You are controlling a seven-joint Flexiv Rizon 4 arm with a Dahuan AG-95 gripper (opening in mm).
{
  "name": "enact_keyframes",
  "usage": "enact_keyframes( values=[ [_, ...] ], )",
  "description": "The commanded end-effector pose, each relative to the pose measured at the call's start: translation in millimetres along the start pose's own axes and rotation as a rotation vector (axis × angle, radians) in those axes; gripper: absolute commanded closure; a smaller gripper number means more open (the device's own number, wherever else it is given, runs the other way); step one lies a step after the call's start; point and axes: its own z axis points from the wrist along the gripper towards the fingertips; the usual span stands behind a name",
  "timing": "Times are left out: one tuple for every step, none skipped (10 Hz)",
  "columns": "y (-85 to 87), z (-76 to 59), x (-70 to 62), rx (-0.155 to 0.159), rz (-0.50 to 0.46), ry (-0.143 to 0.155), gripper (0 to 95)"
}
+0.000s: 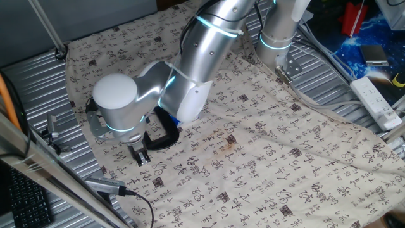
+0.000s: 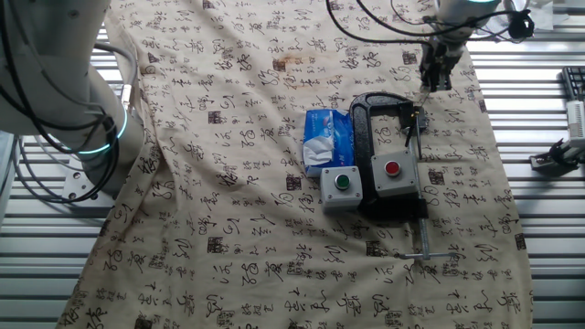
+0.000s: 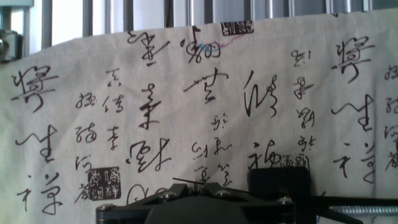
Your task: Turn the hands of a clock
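Observation:
A black C-clamp point(image 2: 364, 114) with a long straight screw bar point(image 2: 421, 206) lies flat on the patterned cloth. It also shows under the arm in one fixed view point(image 1: 166, 137). The clock is a small thing in the clamp's jaw point(image 2: 416, 117), too small to make out there. In the hand view only a thin dark clock hand point(image 3: 186, 182) on a short stem shows, right at my fingertips. My gripper point(image 3: 191, 190) stands over the clamp's jaw end point(image 2: 436, 80), pointing down point(image 1: 142, 158). Its fingers are closed on that stem. The clock's black body is just to the right.
A blue tissue box point(image 2: 327, 139), a grey box with a green button point(image 2: 342, 187) and a grey box with a red button point(image 2: 393, 175) sit beside and inside the clamp. A white power strip point(image 1: 378, 101) lies at the right, and ribbed metal table point(image 2: 539, 228) surrounds the cloth.

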Motion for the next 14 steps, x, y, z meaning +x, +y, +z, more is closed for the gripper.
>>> enact_keyframes(
  values=[
    [0.1,0.8,-1.0,0.002,0.000,0.000,95.0],
    [-0.5,1.1,-2.1,0.002,-0.002,0.000,95.0],
    [-1.5,0.9,-4.3,0.002,-0.006,0.000,95.0],
    [-2.3,0.3,-6.1,0.001,-0.008,0.000,95.0],
    [-2.8,-0.2,-7.8,0.001,-0.009,0.000,95.0],
    [-3.5,-0.6,-10.4,0.001,-0.010,0.001,95.0],
    [-4.7,-0.4,-12.1,0.001,-0.013,0.000,95.0],
    [-5.8,0.1,-13.4,0.001,-0.015,0.001,95.0],
    [-6.7,0.9,-14.8,0.001,-0.017,0.000,95.0],
    [-7.2,1.3,-15.4,0.001,-0.019,0.000,95.0],
    [-8.9,2.3,-17.5,0.001,-0.022,0.000,95.0],
    [-10.4,3.4,-19.0,0.001,-0.026,0.001,95.0],
    [-11.5,4.2,-20.0,0.001,-0.028,0.001,95.0],
    [-12.9,5.4,-21.4,0.001,-0.031,0.002,95.0]
  ],
)
